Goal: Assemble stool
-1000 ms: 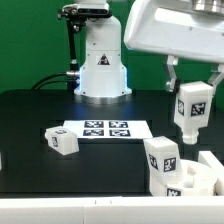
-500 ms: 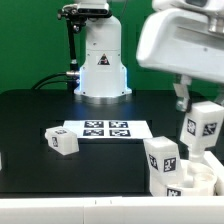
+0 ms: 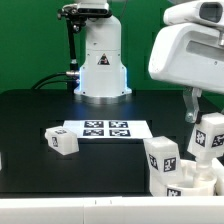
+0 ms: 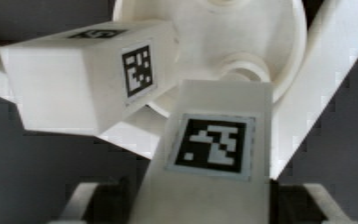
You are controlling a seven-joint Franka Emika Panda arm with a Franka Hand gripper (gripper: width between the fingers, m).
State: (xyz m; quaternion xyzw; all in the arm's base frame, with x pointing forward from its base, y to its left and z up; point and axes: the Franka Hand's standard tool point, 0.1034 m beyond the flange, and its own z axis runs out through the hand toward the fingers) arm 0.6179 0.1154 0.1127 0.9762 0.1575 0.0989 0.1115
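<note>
The hand (image 3: 203,118), clamped on a leg (image 3: 209,137), has dropped toward the exterior view's right — nearer the seat (image 3: 196,184).

A loose leg (image 3: 60,141) lies beside the marker board (image 3: 105,128), on the exterior view's left. At its right the seat (image 3: 203,183) apparently carries an upright leg (image 3: 162,157), with a held leg (image 3: 208,135) above.

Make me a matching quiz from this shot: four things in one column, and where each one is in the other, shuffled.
1 marker board
2 loose leg
3 carried leg
4 seat

A in the gripper
B exterior view's lower right, bearing the upright leg
C flat, mid-table
D lying at the board's exterior-view left

Pairs: 1-C, 2-D, 3-A, 4-B
</note>
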